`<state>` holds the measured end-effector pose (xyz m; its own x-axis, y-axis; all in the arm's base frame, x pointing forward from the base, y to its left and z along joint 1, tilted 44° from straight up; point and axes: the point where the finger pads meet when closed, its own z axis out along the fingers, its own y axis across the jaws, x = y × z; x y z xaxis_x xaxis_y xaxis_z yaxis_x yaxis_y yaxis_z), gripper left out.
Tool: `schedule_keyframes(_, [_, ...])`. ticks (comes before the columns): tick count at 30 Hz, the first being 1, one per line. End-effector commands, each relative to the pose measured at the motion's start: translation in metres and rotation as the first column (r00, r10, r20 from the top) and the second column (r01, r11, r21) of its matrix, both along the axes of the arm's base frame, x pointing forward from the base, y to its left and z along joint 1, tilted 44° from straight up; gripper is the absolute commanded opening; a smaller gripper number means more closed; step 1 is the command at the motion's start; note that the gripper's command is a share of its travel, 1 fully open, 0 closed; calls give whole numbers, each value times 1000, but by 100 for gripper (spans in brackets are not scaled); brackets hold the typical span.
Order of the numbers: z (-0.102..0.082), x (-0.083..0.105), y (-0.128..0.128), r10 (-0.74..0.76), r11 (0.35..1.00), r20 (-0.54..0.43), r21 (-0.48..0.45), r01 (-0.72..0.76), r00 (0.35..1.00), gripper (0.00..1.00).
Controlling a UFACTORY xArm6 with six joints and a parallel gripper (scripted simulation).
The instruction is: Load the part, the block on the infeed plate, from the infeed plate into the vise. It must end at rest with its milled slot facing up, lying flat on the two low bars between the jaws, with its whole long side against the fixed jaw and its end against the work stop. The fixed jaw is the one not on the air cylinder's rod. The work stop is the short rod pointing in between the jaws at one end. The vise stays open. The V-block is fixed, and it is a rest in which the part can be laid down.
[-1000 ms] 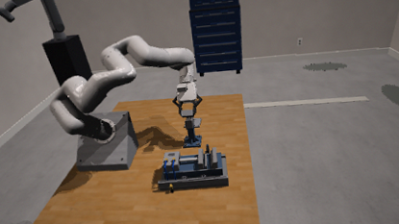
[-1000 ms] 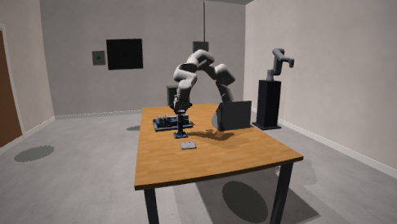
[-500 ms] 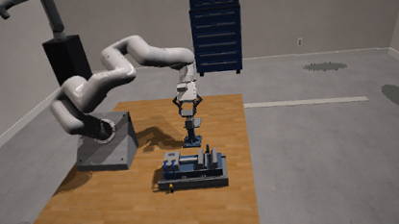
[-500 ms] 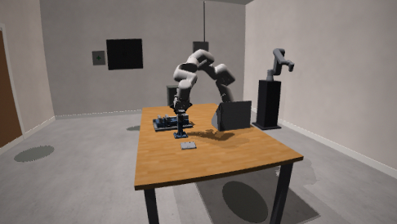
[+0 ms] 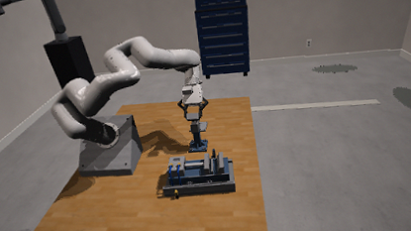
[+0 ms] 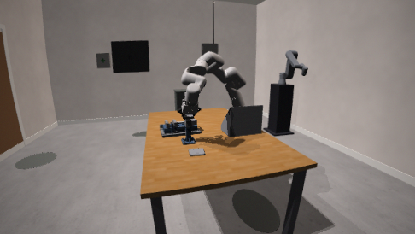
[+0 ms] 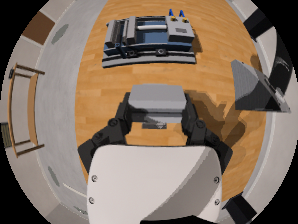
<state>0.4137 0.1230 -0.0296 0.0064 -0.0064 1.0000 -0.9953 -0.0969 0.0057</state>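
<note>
My gripper is shut on the part, a grey block, and holds it just above the V-block, which stands on a dark post with a blue foot. In the wrist view the part sits crosswise between my two dark fingers. I cannot tell which way its milled slot faces. The vise stands open in front of the V-block on its dark base; it also shows in the wrist view. The infeed plate lies bare on the table on the other side of the V-block.
The arm's grey wedge base stands to the left of the vise. The air cylinder with blue fittings is at the vise's left end. A blue drawer cabinet stands by the far wall.
</note>
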Motion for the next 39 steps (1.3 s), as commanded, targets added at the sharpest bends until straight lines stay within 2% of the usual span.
schedule_keyframes(1, [1, 1, 2, 1, 1000, 3, 4, -1, 1000, 0])
schedule_keyframes(19, [1, 0, 1, 1, 999, -1, 42, -1, 1000, 0])
schedule_keyframes(39, [3, 0, 1, 2, 984, -14, 178, 1, 1000, 0])
